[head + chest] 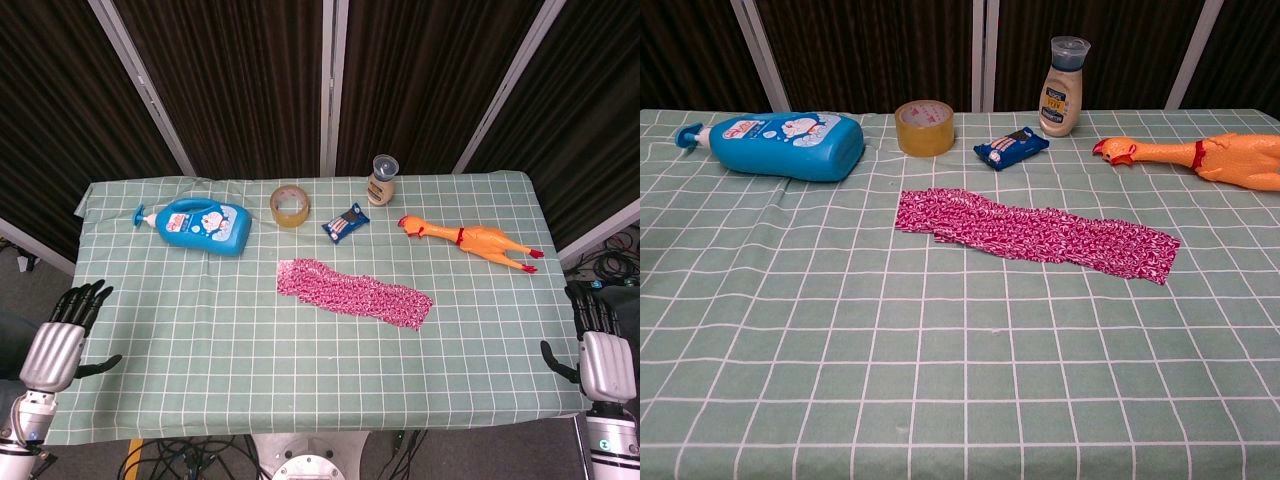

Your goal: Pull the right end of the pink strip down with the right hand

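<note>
Head view: pink strip [354, 290] lies flat at table centre, right end lower — well apart from the right hand [600, 345] at 4 o'clock, fingers spread, holding nothing. Chest view: strip [1037, 236] mid-cloth — neither hand visible.
</note>
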### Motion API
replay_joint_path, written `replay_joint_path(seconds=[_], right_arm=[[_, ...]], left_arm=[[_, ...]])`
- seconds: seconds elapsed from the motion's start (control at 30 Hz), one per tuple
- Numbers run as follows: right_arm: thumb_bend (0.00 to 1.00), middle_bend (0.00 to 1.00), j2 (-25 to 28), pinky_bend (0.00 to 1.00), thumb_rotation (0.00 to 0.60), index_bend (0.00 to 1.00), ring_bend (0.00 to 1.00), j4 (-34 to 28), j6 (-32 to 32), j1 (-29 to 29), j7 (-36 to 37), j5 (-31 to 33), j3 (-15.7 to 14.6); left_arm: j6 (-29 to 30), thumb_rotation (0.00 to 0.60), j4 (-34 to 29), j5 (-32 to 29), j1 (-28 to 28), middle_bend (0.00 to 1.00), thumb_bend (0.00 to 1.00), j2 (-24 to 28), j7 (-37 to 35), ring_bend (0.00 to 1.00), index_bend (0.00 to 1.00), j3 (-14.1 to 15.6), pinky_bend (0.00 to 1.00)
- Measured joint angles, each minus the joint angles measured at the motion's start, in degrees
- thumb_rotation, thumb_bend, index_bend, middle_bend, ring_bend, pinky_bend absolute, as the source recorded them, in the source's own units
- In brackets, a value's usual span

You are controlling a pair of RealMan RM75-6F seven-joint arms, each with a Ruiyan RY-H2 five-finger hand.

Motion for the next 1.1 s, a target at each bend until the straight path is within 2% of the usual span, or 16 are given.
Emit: replay_joint_path(seconds=[0.4, 0.47, 0.5, 0.6, 0.63, 0.67, 0.7, 0.73, 0.77, 0.8, 0.87, 0.93, 1.0, 1.1], right_arm=[[0.24, 0.00, -0.03, 0.00, 0.600, 0.00, 0.00, -0.76, 0.52, 0.17, -0.53, -0.24, 0.40], [0.28, 0.00, -0.09, 0.00, 0.600, 0.00, 0.00, -0.83, 0.49, 0.27, -0.81, -0.30, 0.43], [0.37, 0.00, -0.09, 0.00, 0.600, 0.00, 0.00, -0.89, 0.37, 0.36, -1.08, -0.43, 0.36], [0.86, 0.00, 0.07, 0.00, 0.600, 0.00, 0.00, -0.97, -0.04, 0.70, -1.96, -1.11, 0.05], [0.97, 0.01, 0.07, 0.04, 0.600, 0.00, 0.01, -0.94, -0.10, 0.78, -2.48, -1.16, 0.03], [1.00, 0.03, 0.04, 0.13, 0.600, 0.00, 0.05, -0.88, -0.16, 0.87, -3.11, -1.15, 0.04], [1.00, 0.06, -0.04, 0.26, 0.600, 0.00, 0.14, -0.76, -0.18, 1.00, -4.08, -1.10, 0.10], [0.99, 0.18, -0.15, 0.44, 0.600, 0.00, 0.30, -0.66, -0.18, 1.11, -4.80, -1.09, 0.16], [0.95, 0.28, -0.25, 0.52, 0.600, 0.00, 0.38, -0.60, -0.18, 1.19, -5.35, -1.12, 0.19], [0.87, 0.46, -0.38, 0.58, 0.600, 0.00, 0.50, -0.52, -0.20, 1.29, -5.56, -1.21, 0.22], [0.83, 0.67, -0.64, 0.65, 0.600, 0.02, 0.64, -0.33, -0.25, 1.46, -4.61, -1.38, 0.28], [0.92, 0.79, -1.03, 0.71, 0.600, 0.08, 0.73, 0.06, -0.26, 1.64, -2.71, -1.44, 0.39], [0.96, 0.83, -1.58, 0.73, 0.600, 0.12, 0.76, 0.54, -0.32, 1.86, -1.84, -1.49, 0.44], [1.00, 0.86, -2.54, 0.73, 0.600, 0.14, 0.78, 1.07, -1.03, 2.43, -4.33, -1.48, 0.28]], left_arm=[[-0.18, 0.600, 0.09, 0.30, -0.47, 0.02, 0.09, 0.03, 1.17, 0.00, 0.03, -0.09, 0.08], [0.03, 0.600, 0.12, 0.38, -0.42, 0.02, 0.09, 0.21, 1.38, 0.00, 0.03, -0.06, 0.08], [0.08, 0.600, 0.11, 0.42, -0.35, 0.02, 0.09, 0.23, 1.35, 0.00, 0.03, 0.04, 0.08], [0.45, 0.600, 0.51, 0.58, -0.03, 0.02, 0.09, 0.04, 1.07, 0.00, 0.03, 0.32, 0.08], [0.62, 0.600, 0.87, 0.58, 0.12, 0.02, 0.09, -0.20, 0.81, 0.00, 0.03, 0.39, 0.08], [0.72, 0.600, 1.17, 0.54, 0.23, 0.02, 0.09, -0.41, 0.52, 0.00, 0.03, 0.45, 0.08], [0.79, 0.600, 1.50, 0.49, 0.33, 0.02, 0.09, -0.64, 0.19, 0.00, 0.03, 0.50, 0.08], [0.82, 0.600, 1.99, 0.42, 0.45, 0.02, 0.09, -0.90, -0.17, 0.00, 0.03, 0.59, 0.08], [0.82, 0.600, 2.36, 0.38, 0.51, 0.02, 0.09, -1.06, -0.39, 0.00, 0.03, 0.66, 0.08], [0.81, 0.600, 2.74, 0.34, 0.55, 0.02, 0.09, -1.19, -0.58, 0.00, 0.03, 0.71, 0.08], [0.79, 0.600, 3.47, 0.23, 0.64, 0.02, 0.09, -1.39, -1.15, 0.00, 0.03, 0.79, 0.08], [0.80, 0.600, 3.88, 0.07, 0.72, 0.02, 0.09, -1.44, -1.71, 0.00, 0.03, 0.80, 0.08], [0.83, 0.600, 4.16, -0.03, 0.81, 0.02, 0.09, -1.42, -1.97, 0.00, 0.03, 0.83, 0.08], [0.85, 0.600, 4.51, -0.08, 1.03, 0.02, 0.09, -1.36, -2.21, 0.00, 0.03, 1.05, 0.08]])
